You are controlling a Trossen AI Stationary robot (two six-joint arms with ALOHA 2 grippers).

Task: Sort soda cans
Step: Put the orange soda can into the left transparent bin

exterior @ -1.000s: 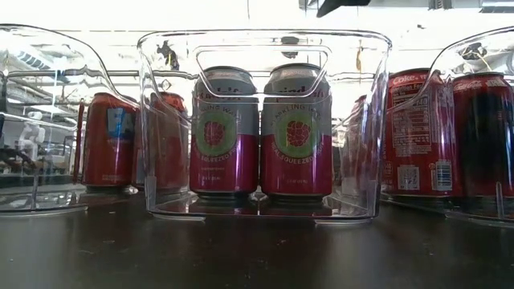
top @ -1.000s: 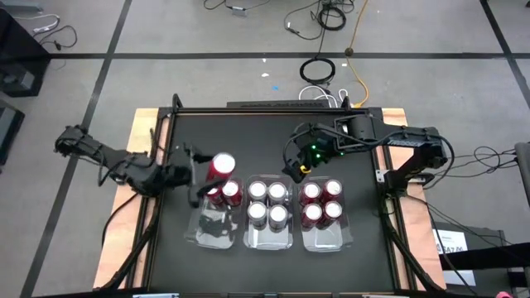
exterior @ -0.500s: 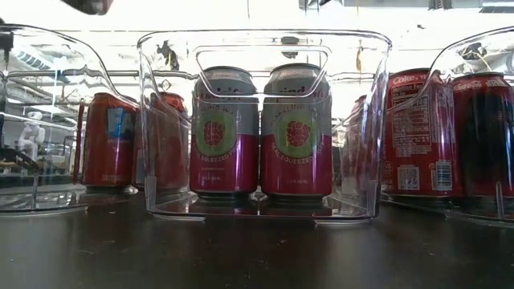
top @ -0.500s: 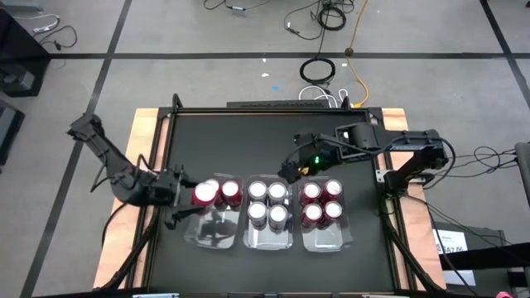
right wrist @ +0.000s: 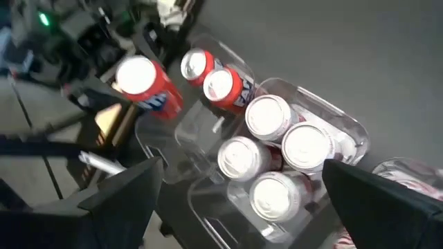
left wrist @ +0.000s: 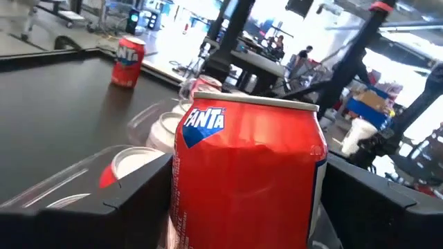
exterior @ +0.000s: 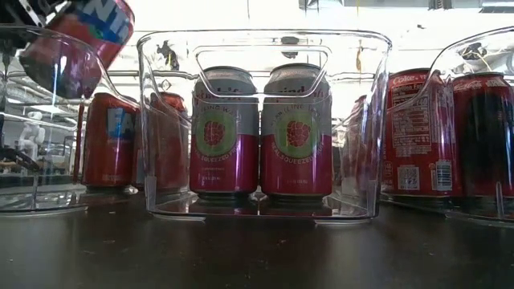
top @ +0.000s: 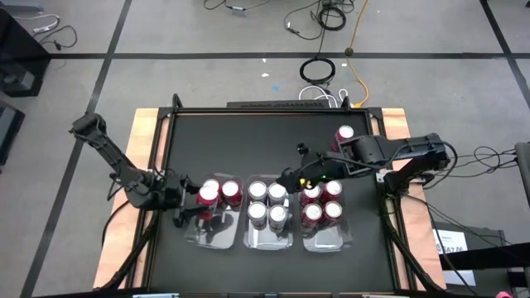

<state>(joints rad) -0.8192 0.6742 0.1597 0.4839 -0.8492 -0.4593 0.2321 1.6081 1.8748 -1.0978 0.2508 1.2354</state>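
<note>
Currently the left hand [top: 192,204] grips a red Fanta soda can with a silver top [top: 207,193], tilted above the clear plastic tray [top: 217,236] nearest the worktop's left edge, presumably to seat it beside the two red cans [top: 231,192] already there. Right hand [top: 291,177] hangs unclenched and empty over the gap between the middle tray [top: 270,238] and right tray [top: 326,240]. One lone red can [top: 344,134] waits near the right edge.

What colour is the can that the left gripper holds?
The held can is red, with a white Fanta logo on blue; the left wrist view shows it best.
</note>
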